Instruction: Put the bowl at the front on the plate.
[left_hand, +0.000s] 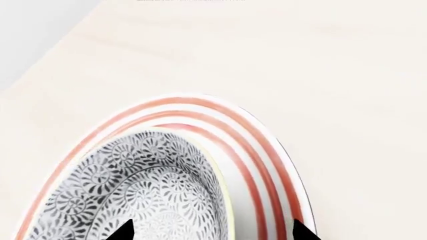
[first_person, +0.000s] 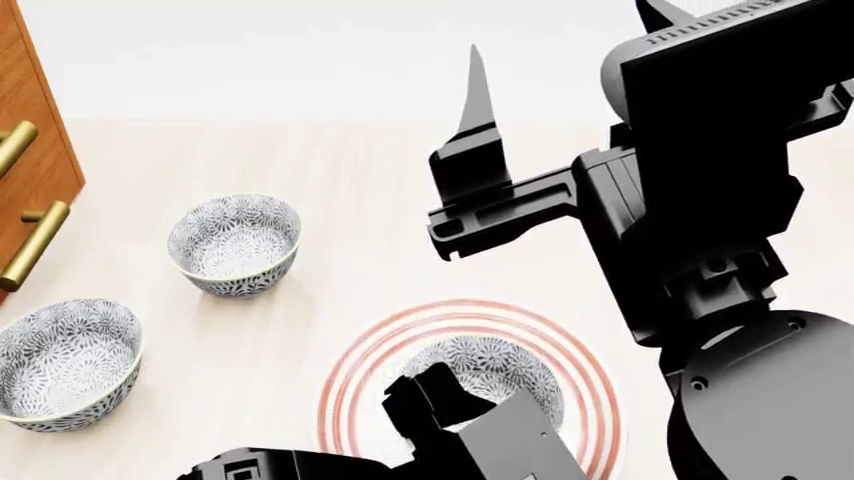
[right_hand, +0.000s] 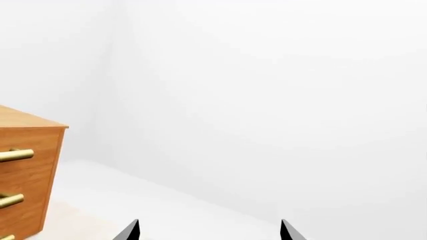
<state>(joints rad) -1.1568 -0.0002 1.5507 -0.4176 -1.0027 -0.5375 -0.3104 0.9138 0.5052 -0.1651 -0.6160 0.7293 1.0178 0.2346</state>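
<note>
The left wrist view looks close down on the bowl (left_hand: 143, 192) sitting inside the plate (left_hand: 257, 150), the three red rings curving past the bowl's rim; the two dark tips of the left gripper (left_hand: 212, 232) stand apart, one over the bowl's patterned inside and one over the plate's rim, clamped on nothing. The head view gives the wider layout: the plate (first_person: 367, 370) lies on the pale worktop (first_person: 334, 180) near the robot, the bowl (first_person: 487, 365) on it and partly hidden by the left gripper (first_person: 434, 395) and its arm coming in from below.

Two more patterned bowls stand well apart from the plate, one farther back (first_person: 235, 243) and one at the left edge (first_person: 67, 362), beside a wooden cabinet (first_person: 34, 150) with brass handles (first_person: 34, 245). The right wrist view shows only that cabinet (right_hand: 30, 170), white wall, and the right gripper (right_hand: 208, 232) with its jaws spread on nothing.

In the head view the right gripper (first_person: 561, 130) is raised high over the worktop, one finger (first_person: 477, 95) pointing up and away, its bulky arm (first_person: 721, 200) covering the right side.
</note>
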